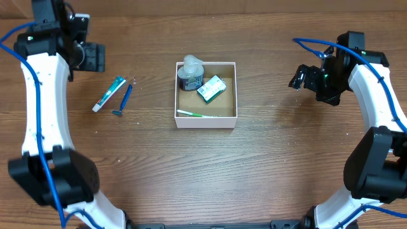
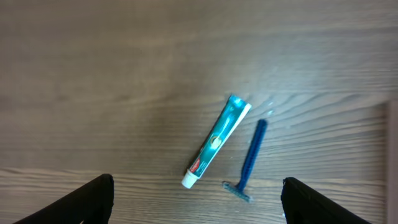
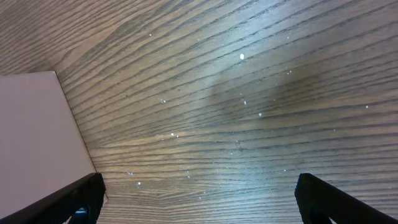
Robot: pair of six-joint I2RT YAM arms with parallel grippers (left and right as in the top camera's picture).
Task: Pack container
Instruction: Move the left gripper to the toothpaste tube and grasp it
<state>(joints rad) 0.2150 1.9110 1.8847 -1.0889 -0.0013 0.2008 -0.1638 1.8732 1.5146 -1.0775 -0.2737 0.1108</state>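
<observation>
White container lies well right of left claw.

No legible text anywhere; print on toothpaste tube and green packet too small to read.

A wooden table fills every view — brown, its dark grain running left to right. The light is soft; in the right wrist view small bright specks glint on it.
</observation>
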